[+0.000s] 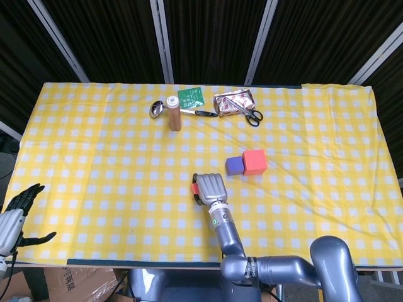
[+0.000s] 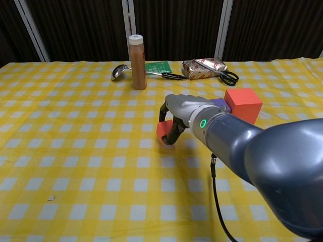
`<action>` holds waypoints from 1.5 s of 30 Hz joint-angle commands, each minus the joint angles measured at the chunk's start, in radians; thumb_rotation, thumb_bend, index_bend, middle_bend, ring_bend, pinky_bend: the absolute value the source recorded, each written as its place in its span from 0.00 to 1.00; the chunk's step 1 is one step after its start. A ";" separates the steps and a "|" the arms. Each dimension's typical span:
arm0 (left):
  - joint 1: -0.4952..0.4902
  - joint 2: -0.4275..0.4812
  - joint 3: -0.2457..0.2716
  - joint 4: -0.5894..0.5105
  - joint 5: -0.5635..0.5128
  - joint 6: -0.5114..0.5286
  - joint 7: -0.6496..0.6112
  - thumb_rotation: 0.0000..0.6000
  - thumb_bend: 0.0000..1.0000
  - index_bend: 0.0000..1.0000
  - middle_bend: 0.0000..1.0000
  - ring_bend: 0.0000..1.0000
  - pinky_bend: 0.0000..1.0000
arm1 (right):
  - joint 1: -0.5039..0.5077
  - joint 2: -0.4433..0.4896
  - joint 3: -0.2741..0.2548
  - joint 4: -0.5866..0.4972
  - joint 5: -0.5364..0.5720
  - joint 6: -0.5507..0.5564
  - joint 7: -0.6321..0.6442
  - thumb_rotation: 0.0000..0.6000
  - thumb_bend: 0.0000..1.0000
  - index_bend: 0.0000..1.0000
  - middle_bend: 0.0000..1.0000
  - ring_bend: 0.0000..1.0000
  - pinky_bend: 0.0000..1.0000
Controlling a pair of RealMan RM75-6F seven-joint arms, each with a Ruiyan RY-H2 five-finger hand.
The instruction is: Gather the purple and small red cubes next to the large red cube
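Gripping the small red cube (image 2: 164, 130), the right robot hand (image 2: 182, 112) curls its fingers around it near the middle of the counter (image 1: 94, 163); in the chest view the cube looks tilted, and I cannot tell whether it touches the cloth. The purple cube (image 1: 234, 166) sits touching the large red cube (image 1: 254, 162), both just beyond and to the right of that hand. The left robot hand (image 1: 16, 211) hangs off the counter's near left corner with fingers spread, holding nothing. At the far side stand a bottle (image 1: 174, 113), a spoon (image 1: 157, 108), a green packet (image 1: 190, 97), scissors (image 1: 249, 113) and a foil pouch (image 1: 233, 100).
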 commanded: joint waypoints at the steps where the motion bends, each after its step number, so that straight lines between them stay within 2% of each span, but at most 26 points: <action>1: 0.000 0.000 0.000 0.000 -0.001 0.000 -0.001 1.00 0.01 0.00 0.00 0.00 0.00 | 0.011 -0.010 0.020 0.035 -0.012 -0.005 0.012 1.00 0.49 0.52 1.00 1.00 0.95; 10: -0.003 0.003 0.000 -0.002 -0.006 -0.010 -0.004 1.00 0.01 0.00 0.00 0.00 0.00 | 0.040 -0.057 0.056 0.188 -0.042 -0.050 0.060 1.00 0.49 0.52 1.00 1.00 0.95; 20: -0.007 0.010 0.000 -0.007 -0.011 -0.022 -0.017 1.00 0.02 0.00 0.00 0.00 0.00 | 0.058 -0.087 0.060 0.328 -0.053 -0.094 0.055 1.00 0.49 0.52 1.00 1.00 0.95; 28: -0.008 0.012 0.001 -0.009 -0.011 -0.023 -0.017 1.00 0.02 0.00 0.00 0.00 0.00 | 0.050 -0.087 0.062 0.354 -0.049 -0.099 0.039 1.00 0.49 0.52 1.00 1.00 0.95; 45: -0.005 0.010 0.002 -0.008 -0.007 -0.017 -0.012 1.00 0.02 0.00 0.00 0.00 0.00 | 0.009 -0.051 0.052 0.284 -0.037 -0.069 -0.008 1.00 0.49 0.52 1.00 1.00 0.95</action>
